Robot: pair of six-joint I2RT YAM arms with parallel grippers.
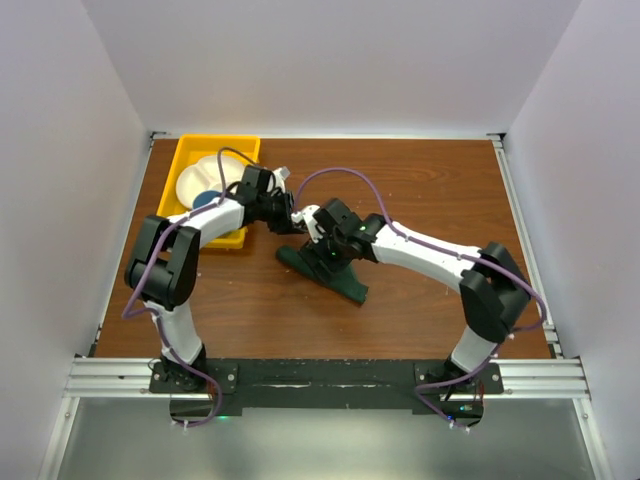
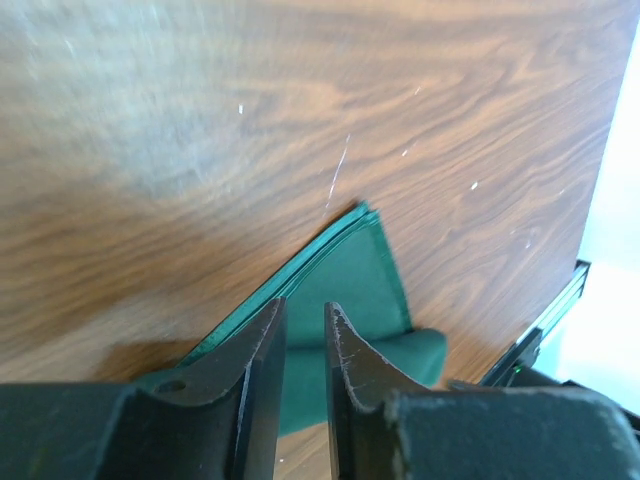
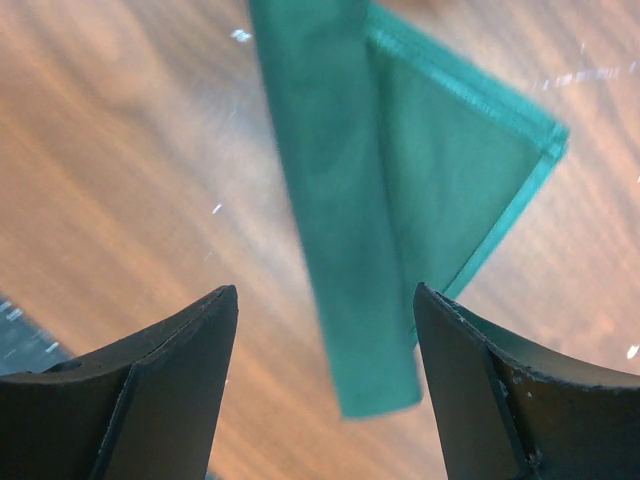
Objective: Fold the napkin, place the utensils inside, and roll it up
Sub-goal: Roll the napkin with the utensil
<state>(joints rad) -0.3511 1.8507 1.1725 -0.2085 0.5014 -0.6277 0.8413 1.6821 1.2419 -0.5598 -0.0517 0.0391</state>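
Note:
The dark green napkin (image 1: 325, 268) lies mid-table as a partly rolled tube with a flat pointed flap. In the left wrist view the napkin (image 2: 350, 270) shows its layered corner and the roll's end. My left gripper (image 2: 305, 308) hovers just above it, jaws a narrow gap apart with nothing between them. In the right wrist view the roll and flap of the napkin (image 3: 350, 200) lie below my right gripper (image 3: 325, 290), which stands wide open and holds nothing. Both grippers, left (image 1: 290, 215) and right (image 1: 315, 238), meet over the napkin's far end. The utensils are hidden.
A yellow tray (image 1: 245, 150) stands at the back left, holding a white divided plate (image 1: 190, 180) and a blue cup (image 1: 207, 198). The left arm reaches across the tray's near corner. White walls close in the wooden table (image 1: 430, 190) on three sides.

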